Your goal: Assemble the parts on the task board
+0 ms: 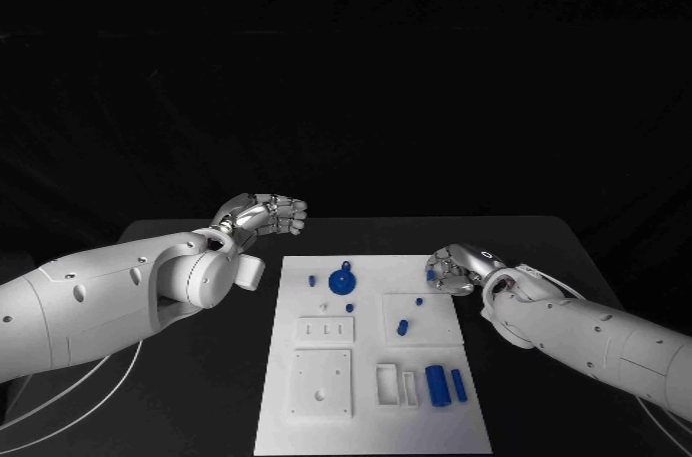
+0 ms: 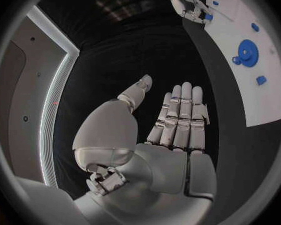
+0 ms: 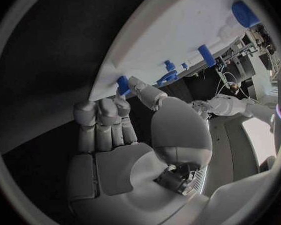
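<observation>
A: Where's the board?

B: Middle of the table, between the two hands. Blue parts sit across it: a gear at the far end, a small peg beside that, two cylinders side by side at the near right, and a couple of small pieces in the centre.

A: And the right hand?

B: At the board's far right corner. From the head it looks like a bunch of curled fingers with a bit of blue at their tips. The right wrist camera tells more: thumb and a fingertip meet on a small blue part right at the board's edge, so the hand pinches it. Whether the part is lifted off the board or resting on it, I cannot tell.

A: The left hand?

B: Off the board, beyond its far left corner, raised above the table. The head view suggests curled fingers; the left wrist view shows the fingers straight and side by side, thumb apart, palm bare, holding nothing. That same view catches the gear on the board, well away from this hand, and the right hand at the far corner.
</observation>
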Tool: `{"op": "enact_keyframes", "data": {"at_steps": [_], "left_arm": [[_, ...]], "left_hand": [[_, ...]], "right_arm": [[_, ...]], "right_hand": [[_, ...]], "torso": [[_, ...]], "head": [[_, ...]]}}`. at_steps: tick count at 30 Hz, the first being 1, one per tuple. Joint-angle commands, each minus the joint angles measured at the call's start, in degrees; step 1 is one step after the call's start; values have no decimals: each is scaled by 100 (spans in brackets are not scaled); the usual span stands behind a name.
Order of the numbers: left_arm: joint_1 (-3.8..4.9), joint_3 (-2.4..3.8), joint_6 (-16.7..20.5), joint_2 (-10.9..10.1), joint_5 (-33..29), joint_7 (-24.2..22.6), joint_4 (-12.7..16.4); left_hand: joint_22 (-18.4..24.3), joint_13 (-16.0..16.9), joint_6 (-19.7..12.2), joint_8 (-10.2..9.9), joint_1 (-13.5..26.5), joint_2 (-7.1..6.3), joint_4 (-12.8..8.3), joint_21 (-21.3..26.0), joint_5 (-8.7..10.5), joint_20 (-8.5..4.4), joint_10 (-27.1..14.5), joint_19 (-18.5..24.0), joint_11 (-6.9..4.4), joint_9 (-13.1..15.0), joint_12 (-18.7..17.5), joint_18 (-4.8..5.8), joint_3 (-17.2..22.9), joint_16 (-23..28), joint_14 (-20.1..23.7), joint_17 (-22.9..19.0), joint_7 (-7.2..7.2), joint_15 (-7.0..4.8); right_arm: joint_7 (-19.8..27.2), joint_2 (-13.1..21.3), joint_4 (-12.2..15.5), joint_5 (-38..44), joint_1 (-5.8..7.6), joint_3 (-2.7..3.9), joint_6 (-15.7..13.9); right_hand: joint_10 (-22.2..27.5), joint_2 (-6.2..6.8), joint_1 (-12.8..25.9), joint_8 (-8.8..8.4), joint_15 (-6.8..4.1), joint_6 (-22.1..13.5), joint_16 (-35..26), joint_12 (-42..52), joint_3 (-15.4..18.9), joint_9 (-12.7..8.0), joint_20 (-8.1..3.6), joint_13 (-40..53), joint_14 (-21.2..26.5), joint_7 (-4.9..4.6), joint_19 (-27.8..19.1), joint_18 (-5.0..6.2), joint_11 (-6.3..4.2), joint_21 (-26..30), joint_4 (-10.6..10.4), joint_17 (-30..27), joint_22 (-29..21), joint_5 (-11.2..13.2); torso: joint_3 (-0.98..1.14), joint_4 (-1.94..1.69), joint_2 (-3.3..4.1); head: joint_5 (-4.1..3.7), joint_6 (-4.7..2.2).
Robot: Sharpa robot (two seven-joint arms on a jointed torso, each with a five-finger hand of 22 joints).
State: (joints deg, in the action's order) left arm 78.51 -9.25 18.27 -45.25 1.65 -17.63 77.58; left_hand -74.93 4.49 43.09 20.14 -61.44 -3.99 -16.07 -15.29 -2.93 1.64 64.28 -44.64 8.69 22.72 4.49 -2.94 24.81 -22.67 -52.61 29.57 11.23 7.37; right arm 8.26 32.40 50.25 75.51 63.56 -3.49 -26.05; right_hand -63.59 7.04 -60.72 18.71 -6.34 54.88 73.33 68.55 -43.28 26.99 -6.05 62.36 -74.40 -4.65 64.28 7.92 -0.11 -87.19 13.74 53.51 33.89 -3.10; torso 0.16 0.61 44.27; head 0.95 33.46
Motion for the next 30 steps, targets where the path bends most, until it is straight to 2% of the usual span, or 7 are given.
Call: {"op": "enact_keyframes", "data": {"at_steps": [1, 9, 14, 17, 23, 27, 30], "left_arm": [[4, 4, -71, 9, 15, -50, 13], [4, 4, -57, 8, 31, -11, 19], [4, 4, 4, 5, 157, 123, 19], [4, 5, -44, -4, 354, 306, 13], [5, 5, -301, 14, 878, 810, 12], [6, 6, -383, 24, 1204, 1119, 57], [6, 7, -409, 48, 1383, 1307, 106]], "left_hand": [[-121, -5, 27, -19, 31, 30, -7, -27, -13, 8, 8, 41, 11, 5, -26, -63, 27, 17, -45, 7, 8, 9], [-121, -5, 28, -19, 33, 35, -6, -28, -14, 6, 10, 39, 11, 5, -27, -64, 28, 16, -49, 9, 7, 8], [-122, 2, 64, -3, 52, 75, 12, -39, -14, 0, 50, 20, -3, 15, -14, -67, 33, 5, -76, 19, -21, -2], [-133, 31, 178, 52, 95, 98, 32, -98, -13, -40, 186, -78, -65, 42, 42, -86, 23, -71, -206, 61, -68, -56], [-148, 161, 557, 195, 406, 90, 153, -386, 1, -228, 671, -437, -287, 116, 236, -121, -122, -387, -603, 224, -221, -272], [-159, 318, 802, 250, 569, 72, 202, -718, 2, -409, 1093, -741, -485, 153, 414, -141, -210, -772, -943, 418, -319, -487], [-163, 458, 918, 257, 586, 72, 179, -1016, 0, -542, 1402, -963, -632, 168, 560, -159, -248, -1114, -1170, 590, -366, -655]], "right_arm": [[-44, -14, -29, 185, -42, -25, 63], [-61, -9, -20, 203, -49, -27, 21], [-166, 97, 163, 246, -46, -26, -86], [-323, 157, 346, 389, 19, -25, -132], [-797, 222, 743, 743, 299, -20, -91], [-1364, 235, 1123, 1147, 478, -9, 99], [-1653, 243, 1374, 1292, 558, 2, 171]], "right_hand": [[7, -2, 51, 27, -34, 169, -23, -5, -14, 0, -27, -5, -10, -136, 9, 708, -32, 38, -38, 6, 6, -4], [3, -8, 44, 29, -38, 178, -26, -10, -42, 5, -33, -8, -11, -131, 16, 708, -37, 46, -55, 10, 7, -5], [-2, -8, 43, 43, -45, 207, -29, -14, -65, 16, -39, -10, -12, -123, 24, 708, -45, 52, -73, 14, 10, -7], [-5, -3, 49, 54, -53, 232, -29, -16, -79, 25, -44, -10, -14, -115, 34, 708, -53, 56, -90, 19, 13, -10], [-9, 33, 79, 65, -66, 259, -28, -20, -83, 37, -55, -9, -18, -102, 54, 708, -66, 61, -125, 30, 19, -13], [-12, 48, 89, 68, -70, 269, -26, -20, -82, 41, -61, -8, -20, -97, 64, 708, -70, 63, -137, 35, 21, -14], [-16, 85, 119, 70, -75, 277, -25, -22, -70, 46, -68, -8, -21, -92, 78, 708, -76, 69, -165, 41, 22, -7]], "torso": [[0, 0, 0], [2, 4, 1], [3, 9, -1], [0, 14, -6], [-2, 18, -11], [3, 24, -10], [1, 31, -25]], "head": [[-1, -2], [-2, 7], [1, 7], [8, 4], [3, -22], [5, -40], [10, -50]]}}
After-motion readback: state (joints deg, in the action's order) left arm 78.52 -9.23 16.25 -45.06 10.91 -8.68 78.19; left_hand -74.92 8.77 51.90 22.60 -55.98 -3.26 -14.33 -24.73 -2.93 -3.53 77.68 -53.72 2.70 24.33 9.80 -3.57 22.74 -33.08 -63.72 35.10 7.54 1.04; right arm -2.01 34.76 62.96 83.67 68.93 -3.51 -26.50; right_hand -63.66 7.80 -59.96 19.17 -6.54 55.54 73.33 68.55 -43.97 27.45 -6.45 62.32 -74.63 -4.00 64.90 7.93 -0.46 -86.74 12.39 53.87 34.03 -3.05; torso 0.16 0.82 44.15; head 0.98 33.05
